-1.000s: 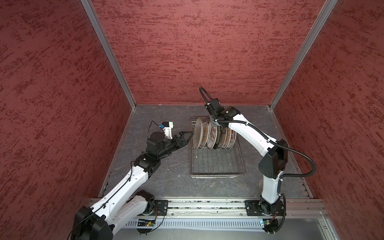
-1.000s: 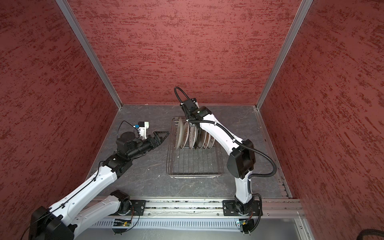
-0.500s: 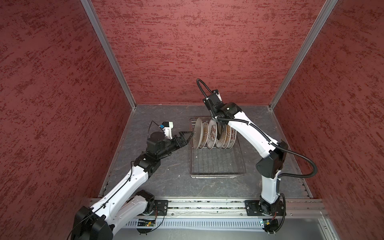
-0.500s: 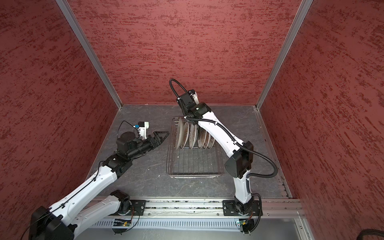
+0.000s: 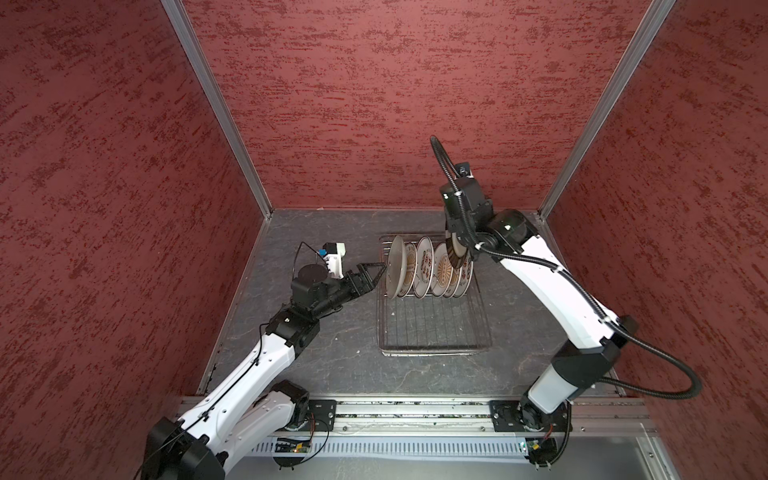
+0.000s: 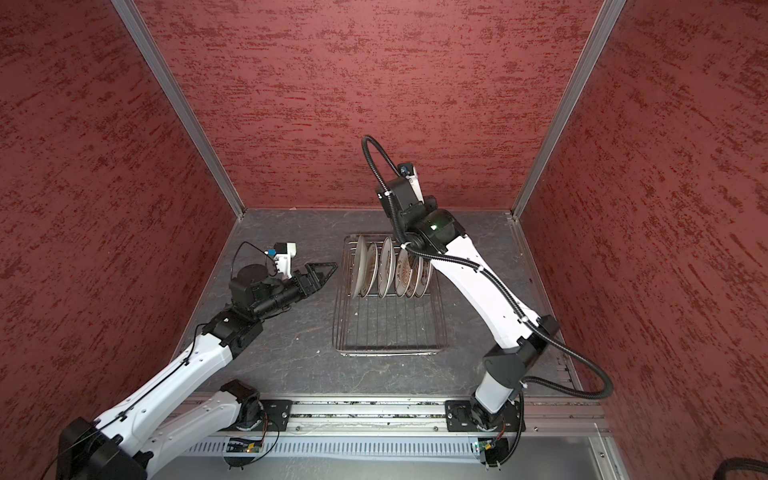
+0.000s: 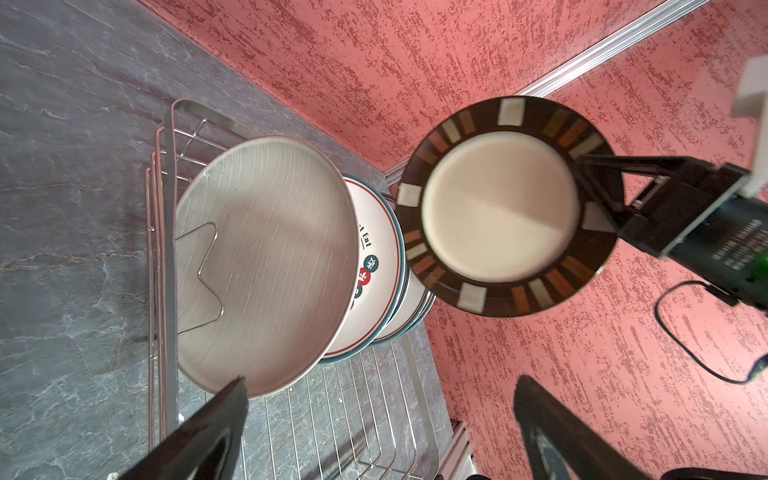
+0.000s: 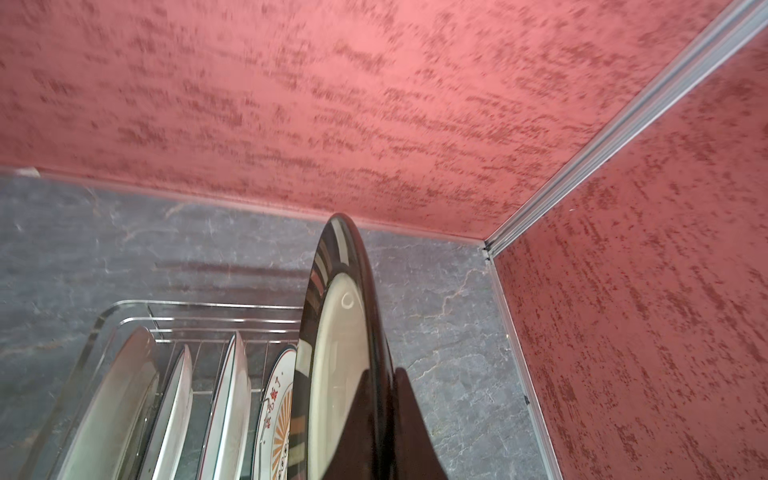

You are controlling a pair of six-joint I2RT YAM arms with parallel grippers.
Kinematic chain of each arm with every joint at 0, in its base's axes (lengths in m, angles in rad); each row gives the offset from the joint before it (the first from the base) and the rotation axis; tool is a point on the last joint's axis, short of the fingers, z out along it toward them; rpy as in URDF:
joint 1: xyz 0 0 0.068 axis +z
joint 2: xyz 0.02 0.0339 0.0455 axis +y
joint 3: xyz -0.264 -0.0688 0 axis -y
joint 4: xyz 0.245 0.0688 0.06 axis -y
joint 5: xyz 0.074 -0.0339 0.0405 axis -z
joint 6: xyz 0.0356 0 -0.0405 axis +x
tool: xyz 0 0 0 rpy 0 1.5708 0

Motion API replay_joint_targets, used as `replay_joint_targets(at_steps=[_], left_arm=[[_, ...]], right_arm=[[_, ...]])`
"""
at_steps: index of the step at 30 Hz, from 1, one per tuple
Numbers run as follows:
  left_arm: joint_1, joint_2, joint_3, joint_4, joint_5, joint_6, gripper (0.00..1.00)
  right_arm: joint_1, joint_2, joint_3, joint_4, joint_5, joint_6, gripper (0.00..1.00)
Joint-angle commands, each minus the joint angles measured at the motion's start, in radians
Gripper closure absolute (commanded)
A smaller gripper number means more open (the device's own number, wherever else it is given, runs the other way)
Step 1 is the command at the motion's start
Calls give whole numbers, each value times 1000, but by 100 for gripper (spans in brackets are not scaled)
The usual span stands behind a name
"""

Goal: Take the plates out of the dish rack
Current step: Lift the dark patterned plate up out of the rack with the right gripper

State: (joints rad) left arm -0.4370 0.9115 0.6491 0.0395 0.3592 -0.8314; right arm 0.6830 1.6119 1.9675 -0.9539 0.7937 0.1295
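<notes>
Left wrist, right end effector [image 7: 582,164] clamping glossy dark-rimmed round plate [image 7: 498,208], left end effector [image 7: 381,380] splayed

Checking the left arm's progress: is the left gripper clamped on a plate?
No, the left gripper stands wide open near the off-white plate, clamping nothing.

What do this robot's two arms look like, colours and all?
The left arm and right arm have white shells and black joints. The left end effector and right end effector have black triangular fingers. A ribbed black cable runs along the right arm.
</notes>
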Motion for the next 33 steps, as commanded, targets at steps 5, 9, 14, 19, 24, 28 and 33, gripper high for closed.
replay_joint_targets(at_steps=[5,9,14,19,24,28,33], left_arm=[[6,-32,1,30,22,35,1],[9,-59,-1,36,32,41,0],[7,-87,0,44,45,56,1],[7,-94,11,52,81,61,0],[6,-97,29,16,72,20,0],[-14,-120,64,-92,6,-31,1],[-74,-157,19,-63,-114,-98,1]], right_arm=[[-28,-250,-190,292,-77,46,100],[-124,-340,-284,368,-309,142,100],[-234,-396,-326,409,-565,234,100],[-320,-464,-418,508,-820,317,100],[-372,-504,-524,645,-1036,437,100],[-386,-521,-590,730,-1116,515,100],[-396,-523,-676,865,-1207,646,100]])
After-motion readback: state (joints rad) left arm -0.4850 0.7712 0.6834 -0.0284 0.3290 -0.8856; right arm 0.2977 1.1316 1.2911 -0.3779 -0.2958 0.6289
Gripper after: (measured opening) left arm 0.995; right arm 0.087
